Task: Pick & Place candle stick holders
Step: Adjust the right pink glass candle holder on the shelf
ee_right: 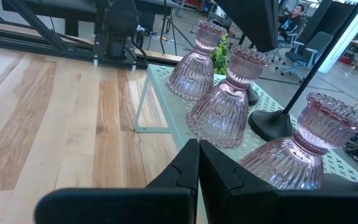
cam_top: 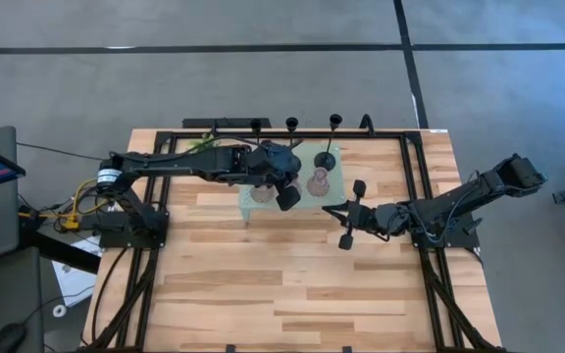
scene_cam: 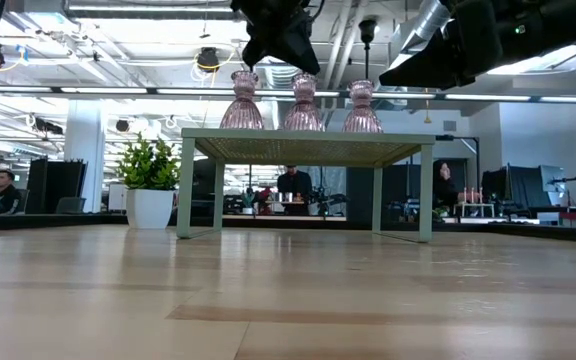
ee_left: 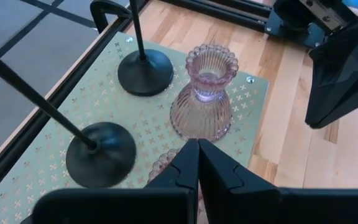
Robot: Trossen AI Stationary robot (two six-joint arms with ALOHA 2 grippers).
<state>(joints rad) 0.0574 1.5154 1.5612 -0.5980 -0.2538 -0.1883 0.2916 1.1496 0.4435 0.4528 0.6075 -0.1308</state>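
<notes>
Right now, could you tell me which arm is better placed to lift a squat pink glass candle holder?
Probably left: the left gripper hovers over the pink glass candle holders on the mint-green stand; the right gripper waits beside it.

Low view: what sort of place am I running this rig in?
Most likely an open-plan office or lab. Behind the green stand and potted plant, people sit at desks with monitors, under a bare ceiling of pipes and ducts.

a big open office with a grey floor [cam_top: 214, 83], bright ceiling lights [scene_cam: 528, 98], desks, and people sitting far back [scene_cam: 3, 192].
</notes>
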